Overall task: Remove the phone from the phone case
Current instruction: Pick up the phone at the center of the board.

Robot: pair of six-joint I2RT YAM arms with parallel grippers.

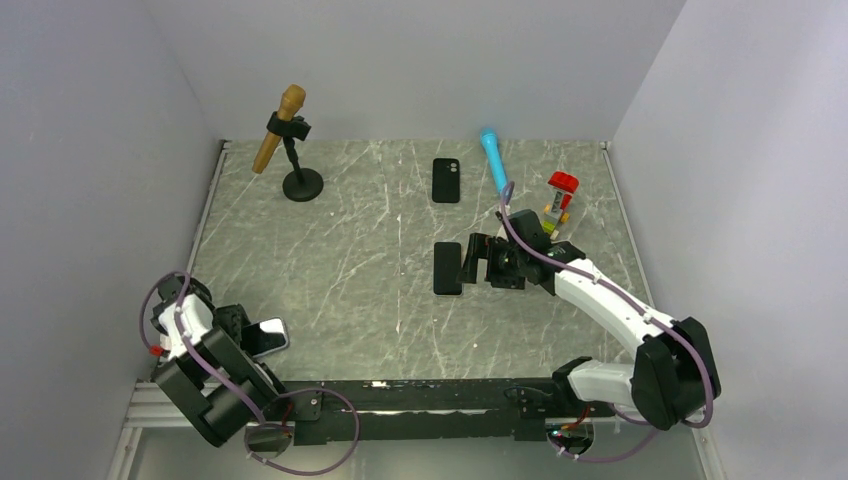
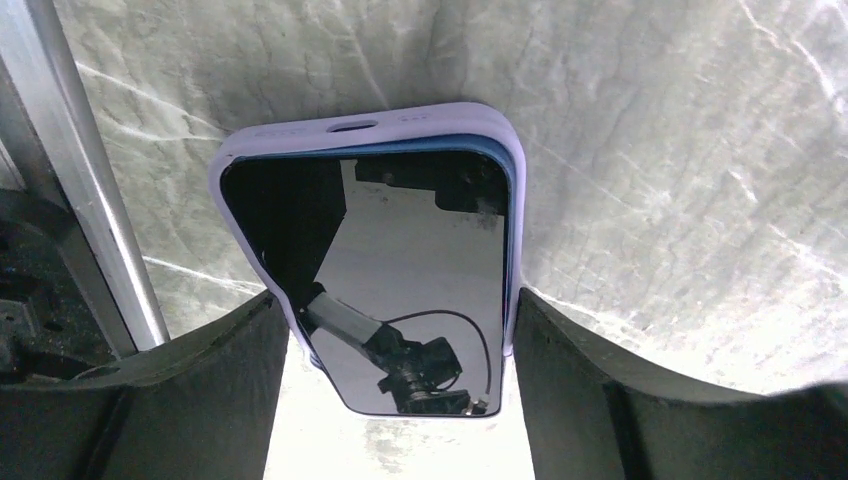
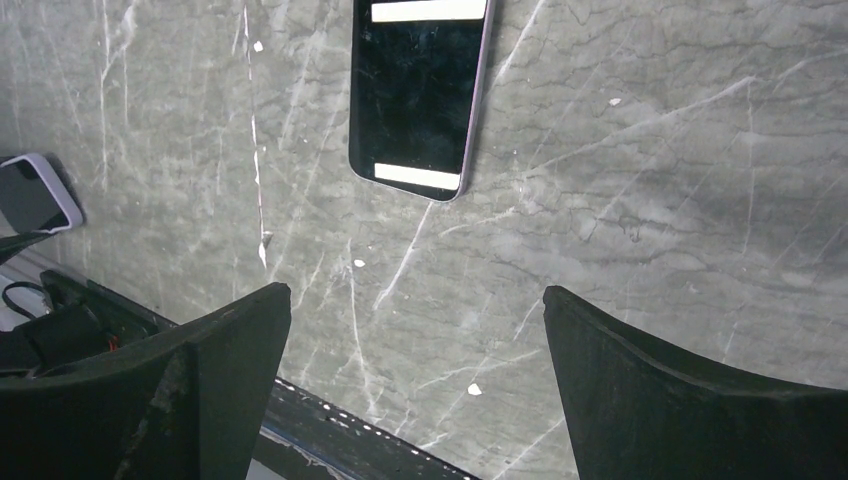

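Observation:
A phone in a lilac case (image 2: 370,250) sits screen up between the fingers (image 2: 590,360) of my left gripper (image 2: 400,300), which is shut on the case's long sides. A blue edge of the phone shows inside the case's upper right rim. In the top view this phone (image 1: 270,336) is at the near left, at my left gripper (image 1: 255,342). My right gripper (image 1: 470,262) is open and empty, just right of a dark phone (image 1: 448,268) lying flat at mid-table. That phone (image 3: 420,95) lies beyond my right gripper (image 3: 415,295) in the right wrist view.
A black phone or case (image 1: 446,180) with a camera cutout lies further back. A wooden microphone on a black stand (image 1: 290,140) is at the back left. A blue pen-like tool (image 1: 493,158) and a red-topped toy (image 1: 560,198) are at the back right. A black rail (image 3: 330,425) runs along the table's near edge.

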